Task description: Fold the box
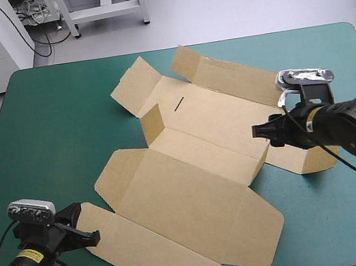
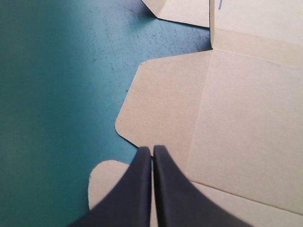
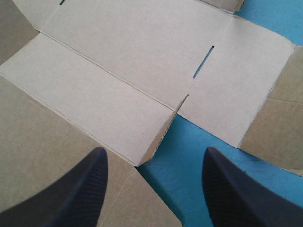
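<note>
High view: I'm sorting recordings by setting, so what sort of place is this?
Probably a robotics lab test bench: a table with a teal-green cover, a cut sheet of brown board, the box, lying mostly flat on it, and a black-fingered left tool and right tool above it.

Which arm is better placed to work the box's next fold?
Right, most likely: the right tool is open above the brown cardboard box, beside its partly raised wall. The left tool is shut at the near flap's edge.
</note>
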`<action>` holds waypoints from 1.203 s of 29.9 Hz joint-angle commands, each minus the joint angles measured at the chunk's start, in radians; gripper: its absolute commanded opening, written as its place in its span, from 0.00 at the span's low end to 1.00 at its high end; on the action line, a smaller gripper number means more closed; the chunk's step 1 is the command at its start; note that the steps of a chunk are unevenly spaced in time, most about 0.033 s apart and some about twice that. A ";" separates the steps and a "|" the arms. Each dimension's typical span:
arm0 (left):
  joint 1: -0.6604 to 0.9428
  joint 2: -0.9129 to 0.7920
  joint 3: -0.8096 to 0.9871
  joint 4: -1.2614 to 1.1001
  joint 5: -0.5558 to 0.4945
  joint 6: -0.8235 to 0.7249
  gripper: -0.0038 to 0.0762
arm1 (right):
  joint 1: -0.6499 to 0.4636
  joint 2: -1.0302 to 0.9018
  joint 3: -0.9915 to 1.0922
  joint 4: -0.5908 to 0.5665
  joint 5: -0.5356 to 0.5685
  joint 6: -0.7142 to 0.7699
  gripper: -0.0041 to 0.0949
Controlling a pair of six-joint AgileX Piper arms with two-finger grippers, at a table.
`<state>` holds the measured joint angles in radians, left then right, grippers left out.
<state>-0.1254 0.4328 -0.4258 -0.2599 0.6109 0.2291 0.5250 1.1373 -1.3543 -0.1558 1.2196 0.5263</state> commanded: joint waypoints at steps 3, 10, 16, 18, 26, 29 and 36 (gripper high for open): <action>-0.002 0.010 -0.031 -0.018 -0.071 -0.004 0.04 | -0.005 0.082 -0.023 0.042 -0.050 0.025 0.60; -0.002 0.010 -0.031 -0.018 -0.071 -0.004 0.04 | -0.058 0.166 -0.021 0.166 -0.050 0.010 0.60; -0.002 0.010 -0.031 -0.018 -0.071 -0.004 0.04 | -0.134 0.160 -0.012 0.189 -0.050 0.012 0.60; -0.002 0.010 -0.031 -0.018 -0.071 -0.004 0.04 | -0.170 0.166 -0.012 0.235 -0.050 0.012 0.60; -0.002 0.007 -0.031 -0.018 -0.072 -0.004 0.04 | -0.280 0.177 0.134 0.369 -0.050 0.003 0.60; -0.002 0.007 -0.031 -0.018 -0.072 -0.004 0.04 | -0.299 0.177 0.212 0.391 -0.054 0.003 0.60; -0.002 0.007 -0.031 -0.018 -0.074 -0.004 0.04 | -0.302 0.177 0.217 0.455 -0.145 -0.030 0.60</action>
<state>-0.1254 0.4328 -0.4258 -0.2603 0.6037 0.2291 0.2323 1.3369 -1.1019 0.2407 1.1371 0.5254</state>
